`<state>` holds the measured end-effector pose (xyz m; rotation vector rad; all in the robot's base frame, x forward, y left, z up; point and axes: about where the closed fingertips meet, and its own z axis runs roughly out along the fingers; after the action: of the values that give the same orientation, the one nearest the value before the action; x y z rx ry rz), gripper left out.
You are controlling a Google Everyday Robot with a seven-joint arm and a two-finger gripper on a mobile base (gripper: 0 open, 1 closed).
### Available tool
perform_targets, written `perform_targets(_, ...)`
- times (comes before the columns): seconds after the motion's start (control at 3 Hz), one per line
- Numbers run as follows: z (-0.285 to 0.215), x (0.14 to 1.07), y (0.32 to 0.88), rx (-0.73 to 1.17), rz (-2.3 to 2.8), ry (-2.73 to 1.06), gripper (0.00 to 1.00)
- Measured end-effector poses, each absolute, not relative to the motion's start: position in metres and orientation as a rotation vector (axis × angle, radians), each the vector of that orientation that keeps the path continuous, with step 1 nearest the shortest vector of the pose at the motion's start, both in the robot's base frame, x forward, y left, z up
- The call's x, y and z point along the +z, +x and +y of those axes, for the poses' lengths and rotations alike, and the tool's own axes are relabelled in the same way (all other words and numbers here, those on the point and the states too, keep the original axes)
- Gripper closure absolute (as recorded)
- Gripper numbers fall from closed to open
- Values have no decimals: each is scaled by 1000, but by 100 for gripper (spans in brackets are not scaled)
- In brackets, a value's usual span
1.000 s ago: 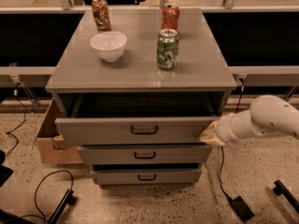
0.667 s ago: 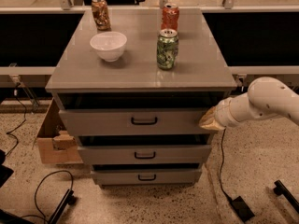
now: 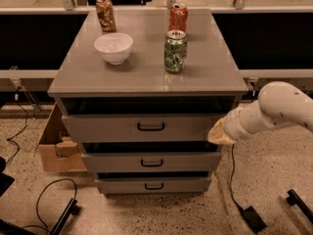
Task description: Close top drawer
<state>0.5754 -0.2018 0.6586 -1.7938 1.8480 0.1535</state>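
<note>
The top drawer [image 3: 142, 127] is the uppermost grey drawer of the cabinet, with a small black bar handle [image 3: 150, 127]. It stands only a little way out, with a dark gap above its front panel. The inner floor is hidden. My gripper [image 3: 218, 132] is at the end of the white arm [image 3: 274, 109] coming from the right. It is just in front of the right end of the drawer's front panel.
On the cabinet top [image 3: 146, 58] stand a white bowl [image 3: 113, 47], a green can [image 3: 175, 51], a red can [image 3: 178, 17] and a brown can [image 3: 105, 13]. Two shorter drawers [image 3: 151, 162] sit below. A cardboard box [image 3: 56, 143] and cables [image 3: 54, 204] lie on the floor left.
The top drawer has slid inward toward the cabinet. My gripper has followed it, and is now backing off from the front panel's right end.
</note>
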Motion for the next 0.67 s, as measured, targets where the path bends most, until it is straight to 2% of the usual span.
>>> perform_targets(0.33, -191, 691, 532, 153, 1848, -1980, 100)
perform_targets(0.67, -199, 750, 518, 51, 1852, -2157, 100)
